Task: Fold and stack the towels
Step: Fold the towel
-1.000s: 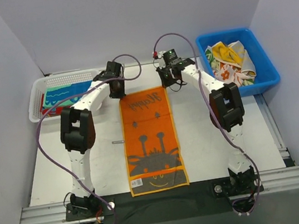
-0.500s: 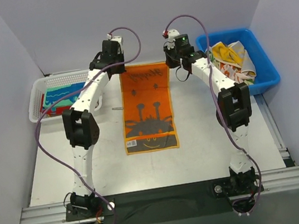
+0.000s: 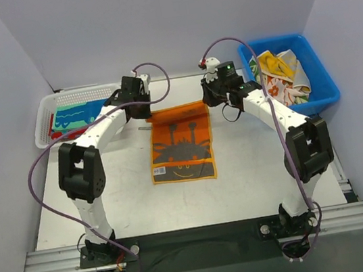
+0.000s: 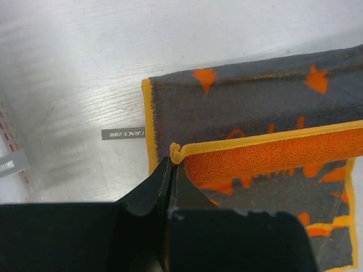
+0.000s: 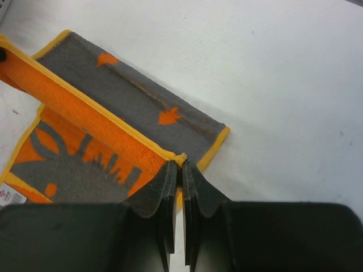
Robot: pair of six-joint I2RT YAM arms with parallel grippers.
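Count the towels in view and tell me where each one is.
4 clearly: the orange towel half-folded on the table; a teal towel in the white basket; a yellow towel and a floral towel in the blue bin. More may lie hidden beneath.

We find the top view bright and evenly lit from above. The table (image 3: 250, 180) reads almost white, the arms throw only faint, soft-edged shadows on it, and everything is sharp to the corners, with the side walls shading to lilac-grey. In the left wrist view we see a streaky sheen across the tabletop and a dull shadow at lower left. The orange-and-grey towel (image 4: 255, 102) is crisp, while the left gripper (image 4: 172, 164) is a near-black, featureless mass. In the right wrist view the tabletop is slightly washed out, and the right gripper (image 5: 180, 167) is equally dark, its nearest part soft.
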